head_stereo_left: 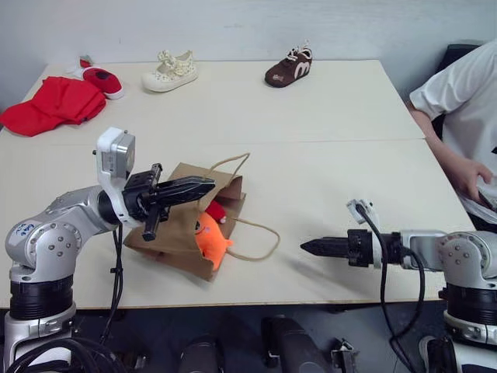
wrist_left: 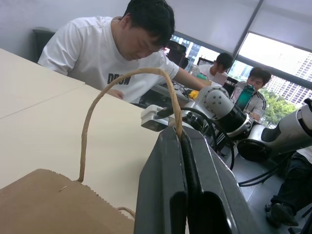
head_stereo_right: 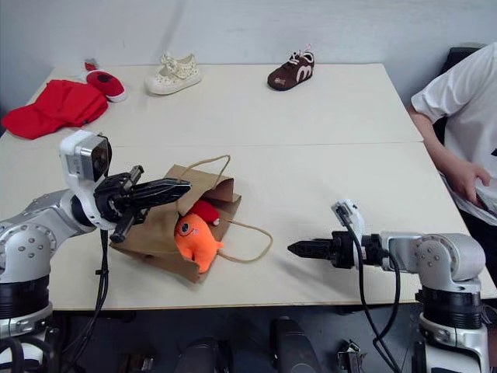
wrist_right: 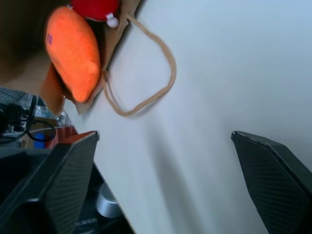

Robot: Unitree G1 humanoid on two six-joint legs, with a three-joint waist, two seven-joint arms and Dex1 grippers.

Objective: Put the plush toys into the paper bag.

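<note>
**Both toys at the bag mouth, orange one nearly all in**

Nearest the head camera, the two arms flank the work area, above the wide pale cream table (head_stereo_left: 326,116).

Brown kraft paper bag (head_stereo_right: 151,233) with twisted cord loop handles lies on its side near the front edge, mouth facing the robot's right. One handle loop rests flat on the table; the other is lifted.

Left gripper (head_stereo_left: 208,185): black fingers clenched on the raised cord handle, as the left wrist view shows, holding the upper lip of the mouth up.

Right gripper (head_stereo_right: 293,248): fingers spread wide, grasping nothing, set well apart from the bag on its right, pointing back toward the mouth.

Bright orange fish-like plush toy (head_stereo_right: 194,239) with a round eye sits in the mouth, most of its body lying inside the lower lip. Small round red plush toy (head_stereo_right: 206,211) sits just behind it, deeper in.

Judgement: placement step is close to complete; the orange toy is not yet fully inside. Next move calls for the right gripper to close on the other cord handle and lift that side, while the left holds the handle up. Risk: lifting the bag by one handle now could tip the orange toy out.

Background: red cloth heap (head_stereo_left: 50,105) and three small shoes at the far edge; person in a white shirt (head_stereo_left: 462,109) seated at the right.
</note>
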